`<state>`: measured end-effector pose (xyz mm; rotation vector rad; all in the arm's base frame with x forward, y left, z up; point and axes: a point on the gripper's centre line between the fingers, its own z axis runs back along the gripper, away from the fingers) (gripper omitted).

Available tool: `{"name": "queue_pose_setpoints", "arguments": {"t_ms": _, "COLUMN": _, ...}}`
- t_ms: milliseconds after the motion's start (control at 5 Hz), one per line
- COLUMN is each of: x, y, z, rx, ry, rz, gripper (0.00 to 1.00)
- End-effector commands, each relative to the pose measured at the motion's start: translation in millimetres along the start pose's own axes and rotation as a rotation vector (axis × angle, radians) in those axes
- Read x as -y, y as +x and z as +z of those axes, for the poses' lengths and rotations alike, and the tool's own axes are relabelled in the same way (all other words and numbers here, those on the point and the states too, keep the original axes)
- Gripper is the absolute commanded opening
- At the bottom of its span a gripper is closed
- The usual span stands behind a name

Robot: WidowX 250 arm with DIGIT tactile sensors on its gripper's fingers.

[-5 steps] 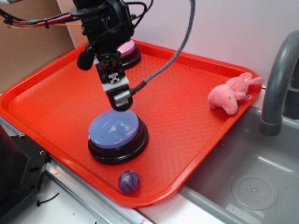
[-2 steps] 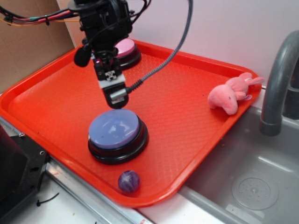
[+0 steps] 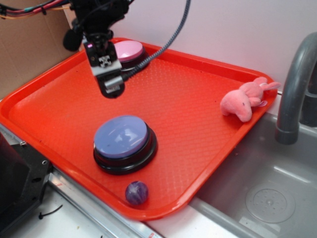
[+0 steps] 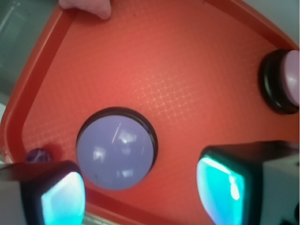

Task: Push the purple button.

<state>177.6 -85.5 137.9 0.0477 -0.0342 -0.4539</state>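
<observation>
purple button (image 3: 121, 138) on tray (image 3: 198, 124), ball (image 3: 136, 192) in front

Black arm (image 3: 96, 15), braided grey cable (image 3: 171, 34) — red wires (image 3: 29, 9)

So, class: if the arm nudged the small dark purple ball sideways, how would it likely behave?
The small ball looks round and glossy, so it would probably roll freely. It lies close to the tray's raised rim, which would likely stop it. It seems light, judging by its size.

Red tray (image 3: 208, 144) carries purple button (image 3: 122, 138), pink button (image 3: 128, 51), purple ball (image 3: 136, 193), pink plush (image 3: 243, 100).
</observation>
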Motion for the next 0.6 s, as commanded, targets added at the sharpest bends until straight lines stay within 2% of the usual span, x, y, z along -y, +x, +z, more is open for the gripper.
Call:
{"name": "queue_pose_setpoints", "arguments": {"t_ms": 0, "x": 7.8, "y": 4.3, "z": 31.3, "rx": 0.05, "ry": -0.038, "rz": -0.022, "gripper": 1.0}}
{"name": "queue_pose_setpoints", "arguments": {"t_ms": 200, "x": 9.6, "y": 2.1, "z": 41.3, "rx": 0.072, "ry": -0.021, "rz": -0.021, "gripper": 1.0}}
{"name": "queue_pose_setpoints", "arguments": {"t_ms": 400, "x": 8.2, "y": -4.1, "z": 45.0, "rx": 0.109, "ry": -0.034, "rz": -0.003, "gripper": 1.0}}
